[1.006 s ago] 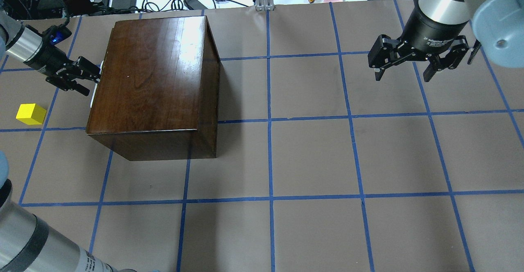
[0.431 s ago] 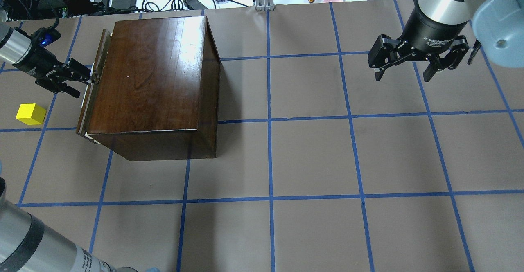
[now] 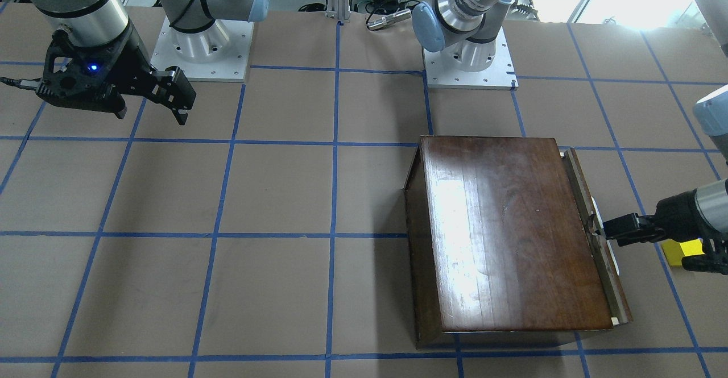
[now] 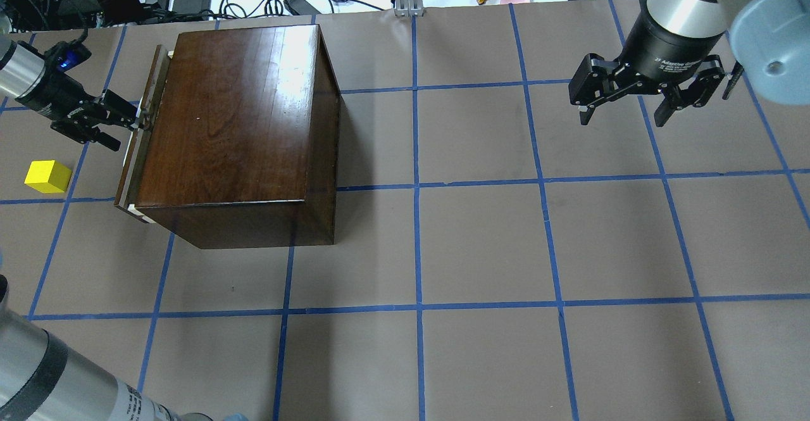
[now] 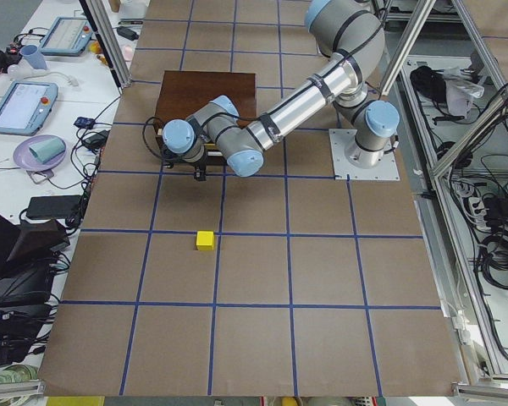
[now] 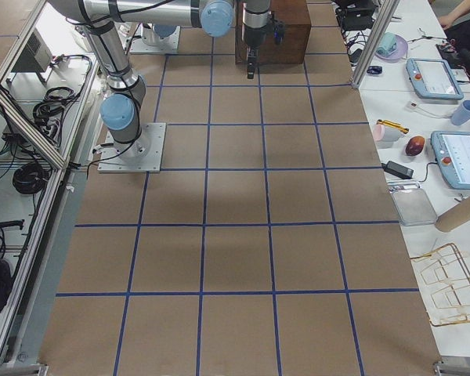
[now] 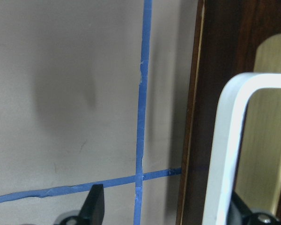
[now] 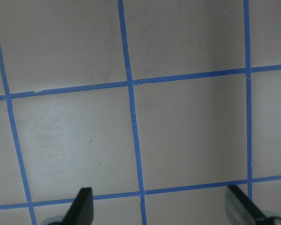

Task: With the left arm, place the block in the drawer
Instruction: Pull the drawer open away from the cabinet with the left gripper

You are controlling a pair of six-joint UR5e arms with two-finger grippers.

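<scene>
Step in hand, as I read it: opening the drawer (image 4: 135, 158), block (image 4: 47, 176) not yet picked. Left gripper (image 4: 126, 131) has jaws apart, straddling the white handle (image 7: 225, 140). One finger sits behind the bar, hooked rather than clamped, nothing else held. Drawer out only a crack from the dark box (image 4: 234, 117), which sits by the table's (image 4: 481, 244) far edge, left half. Block lies flat on the table on the left-end side of the box, apart from the drawer front and a little nearer the robot's edge than the gripper. To do it well: pull straight out along the slide toward the left end and stay level so the tray doesn't bind. Watch that the box doesn't drag along, and open it wide enough to drop the cube in from above. Room: bare table past the drawer front toward the left end. The block is off the pull line but near, so the elbow and cable want care. Right gripper (image 4: 623, 120) is spread wide, empty, hanging over the far right part, well clear.
</scene>
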